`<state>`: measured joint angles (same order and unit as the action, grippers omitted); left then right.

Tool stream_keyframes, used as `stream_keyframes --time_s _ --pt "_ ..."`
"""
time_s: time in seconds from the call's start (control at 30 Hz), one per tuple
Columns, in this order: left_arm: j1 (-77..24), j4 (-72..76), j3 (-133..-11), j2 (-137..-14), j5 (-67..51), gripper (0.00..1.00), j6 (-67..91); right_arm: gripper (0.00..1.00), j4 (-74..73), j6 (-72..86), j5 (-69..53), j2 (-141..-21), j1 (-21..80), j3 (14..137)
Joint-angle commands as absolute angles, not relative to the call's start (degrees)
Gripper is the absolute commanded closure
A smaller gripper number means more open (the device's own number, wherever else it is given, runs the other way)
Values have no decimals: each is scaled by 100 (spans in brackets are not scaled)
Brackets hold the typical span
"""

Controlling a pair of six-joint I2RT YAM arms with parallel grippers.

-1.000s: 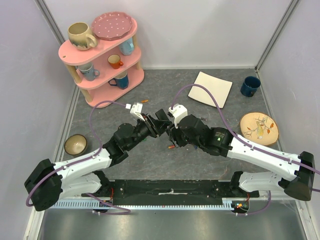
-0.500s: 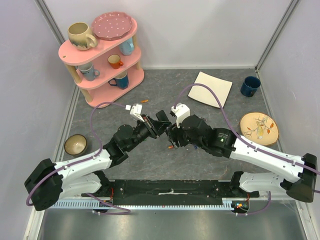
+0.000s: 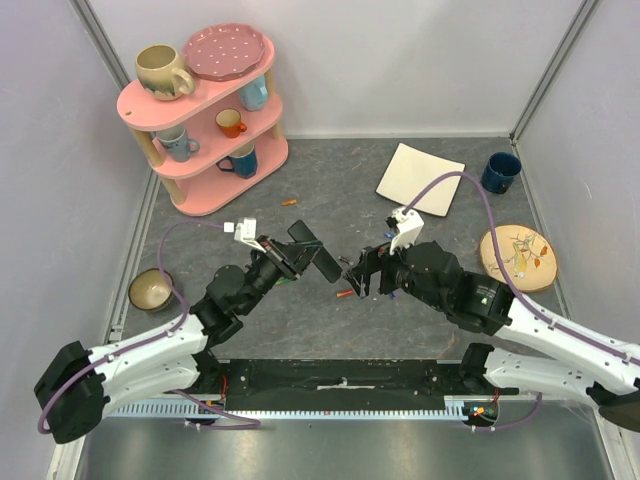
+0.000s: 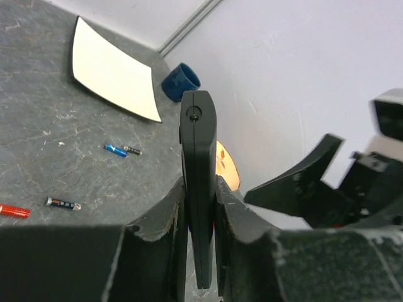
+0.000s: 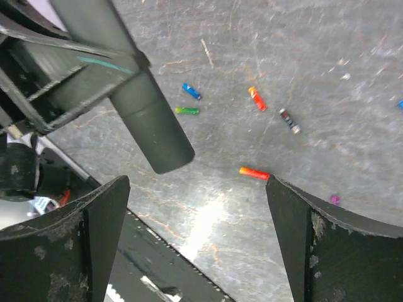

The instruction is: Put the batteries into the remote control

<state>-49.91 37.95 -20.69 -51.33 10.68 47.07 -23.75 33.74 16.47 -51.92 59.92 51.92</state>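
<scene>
The remote control [image 3: 318, 258], a slim black bar, is held on edge above the table with my left gripper [image 3: 296, 256] shut on it. In the left wrist view the remote control [image 4: 198, 145] stands up between the two fingers of my left gripper [image 4: 199, 184]. My right gripper [image 3: 360, 275] hangs open just right of the remote, holding nothing. Under my right gripper [image 5: 196, 189] lie loose batteries: orange [image 5: 254, 172], green [image 5: 187, 111], blue [image 5: 191, 91] and red-orange [image 5: 256, 99]. The remote control's end [image 5: 141, 113] juts in from the upper left.
A pink shelf [image 3: 205, 110] with mugs and a plate stands at the back left. A white square plate [image 3: 421, 178] and a blue mug [image 3: 499, 172] are at the back right. A round wooden board [image 3: 515, 257] lies at the right and a bowl [image 3: 150, 290] at the left.
My right gripper has opened, released the remote and drawn back to the right. My left gripper has closed on the remote and carried it left, apart from the right arm.
</scene>
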Motion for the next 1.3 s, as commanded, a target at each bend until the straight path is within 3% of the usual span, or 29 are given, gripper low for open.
stream_keyframes --time_s 0.0,0.17,0.47,1.27 --pt "-4939 4482 -1706 -4703 1362 98 4605 2 -814 4631 977 -5001 5757 4361" --pt "-4922 4728 -1442 -4465 1275 98 4737 2 1225 5501 46 -4834 5423 3325" --pt "-4922 4816 -1406 -4465 1204 98 4878 3 2750 6301 -316 -5273 5265 2760" --pt "-4922 5256 -1301 -4579 1204 98 4693 20 3085 6724 -35 -6056 5247 2760"
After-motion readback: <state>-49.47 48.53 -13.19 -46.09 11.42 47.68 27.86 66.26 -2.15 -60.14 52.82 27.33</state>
